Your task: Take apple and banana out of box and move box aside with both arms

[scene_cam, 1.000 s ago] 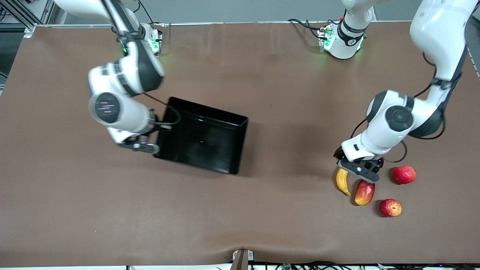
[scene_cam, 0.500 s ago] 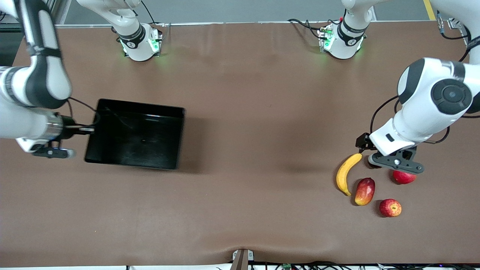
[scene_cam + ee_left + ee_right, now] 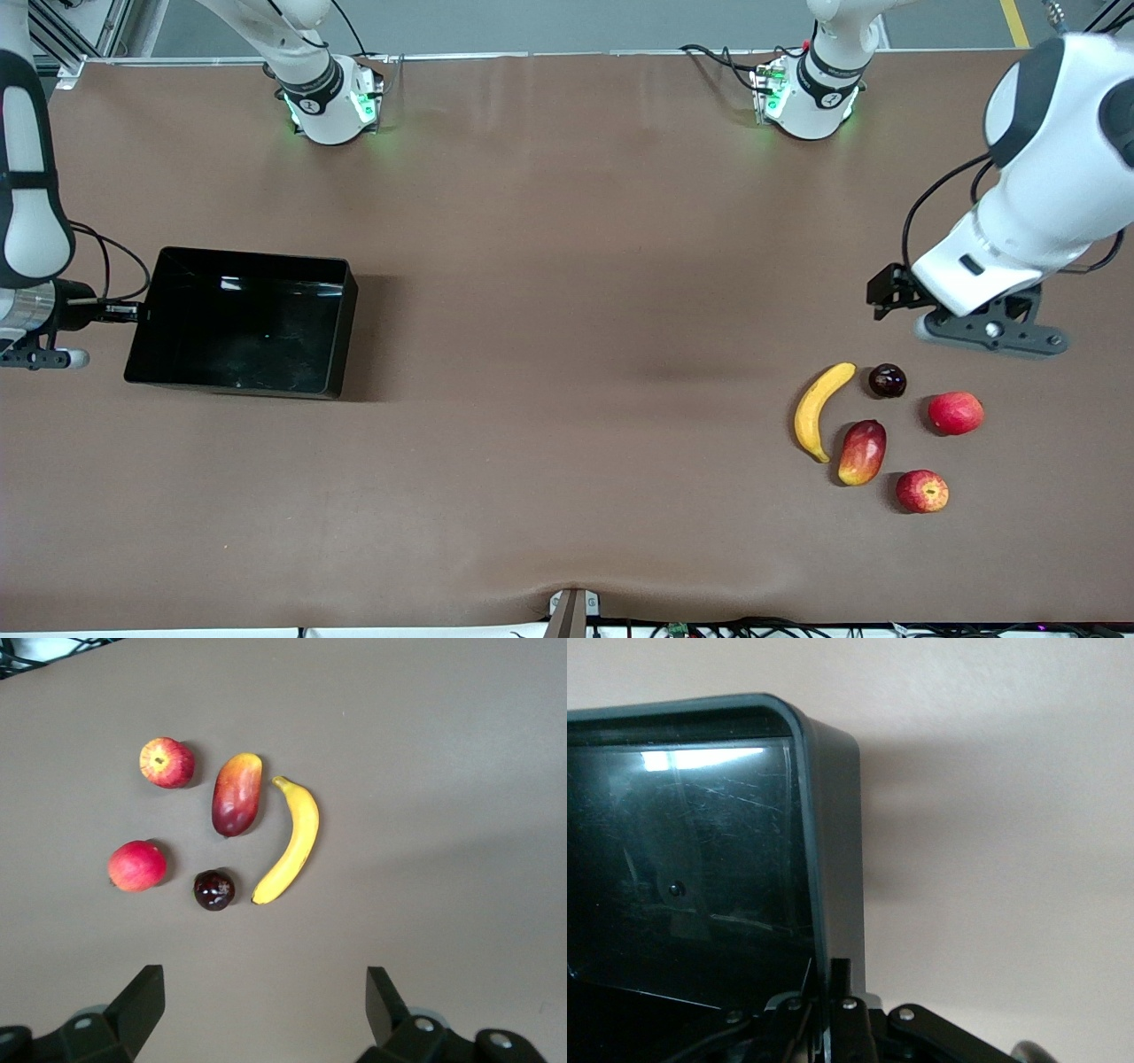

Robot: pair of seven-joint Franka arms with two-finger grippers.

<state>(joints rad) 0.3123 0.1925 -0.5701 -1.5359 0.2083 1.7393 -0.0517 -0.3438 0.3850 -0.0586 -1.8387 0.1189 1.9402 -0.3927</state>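
The black box (image 3: 239,323) sits toward the right arm's end of the table. My right gripper (image 3: 124,312) is shut on its end wall; the right wrist view shows the fingers (image 3: 842,979) pinching that wall (image 3: 833,859). The yellow banana (image 3: 819,409) and the yellow-streaked red apple (image 3: 921,491) lie in a fruit cluster toward the left arm's end. My left gripper (image 3: 990,335) is open and empty, up over bare table beside the cluster. The left wrist view shows the banana (image 3: 291,843) and the apple (image 3: 166,762) ahead of the spread fingers (image 3: 142,1001).
A red-yellow mango (image 3: 861,452), a plain-red round fruit (image 3: 955,413) and a small dark round fruit (image 3: 887,380) lie among the task fruits. The brown table (image 3: 567,266) stretches wide between box and cluster. The arm bases (image 3: 328,97) stand along the top edge.
My right gripper has carried the box from mid-table toward the right arm's end. My left gripper has moved up and away from the fruits, uncovering the small dark fruit.
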